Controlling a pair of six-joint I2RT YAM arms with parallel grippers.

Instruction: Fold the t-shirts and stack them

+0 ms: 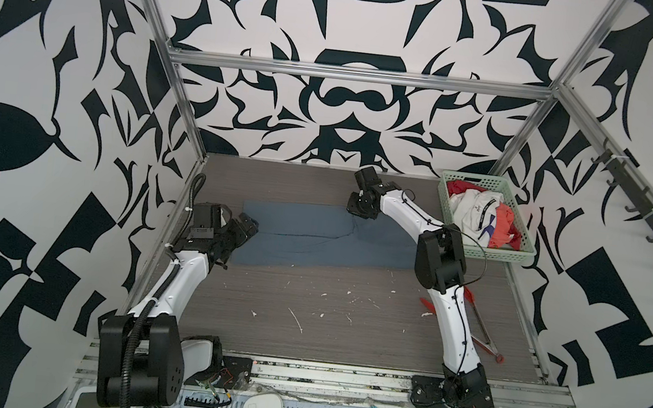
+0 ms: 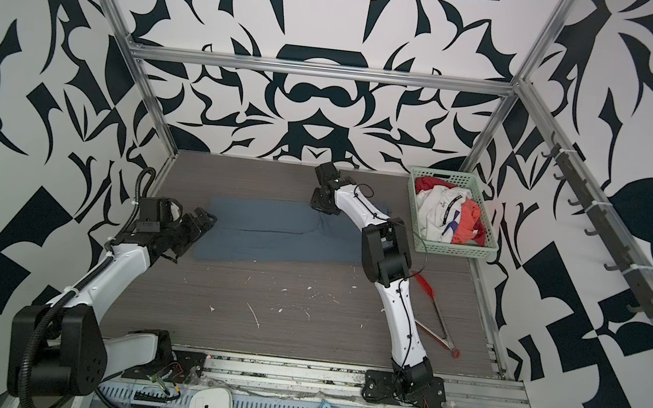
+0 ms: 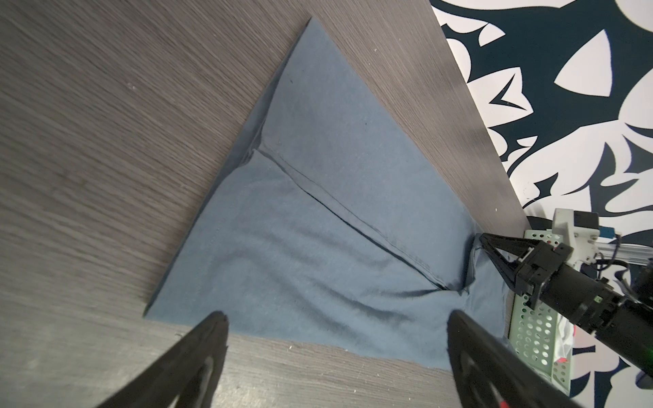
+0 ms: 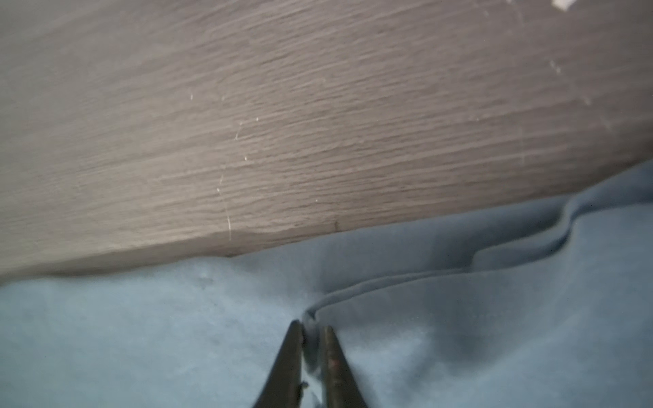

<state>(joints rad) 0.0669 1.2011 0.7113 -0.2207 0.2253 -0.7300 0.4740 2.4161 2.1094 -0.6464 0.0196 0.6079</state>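
I have the blue-grey t-shirt (image 1: pixel 312 239) lying flat on the tabletop (image 1: pixel 304 307) as a long folded band. It runs across the far half, from near the left edge toward the right edge. In both top views a seam line runs along its length, and its long edges look fairly straight.

My left gripper (image 3: pixel 335 319) hangs just above the band's left end with its jaws wide apart and nothing between them. In a top view it sits right at that end of the shirt (image 2: pixel 203 222).

My right gripper (image 4: pixel 311 326) is down on the cloth at the band's far edge, right of the middle (image 1: pixel 355 213). Its jaws stand narrow, and the right wrist view shows a small ridge of the blue-grey cloth pinched between the fingertips. Layered folds ripple away from that spot.

The pale green basket (image 1: pixel 492 255) stands in the far right corner of the tabletop, just beside the band's right end. The white and red-orange t-shirts (image 1: pixel 477 207) lie crumpled inside it.
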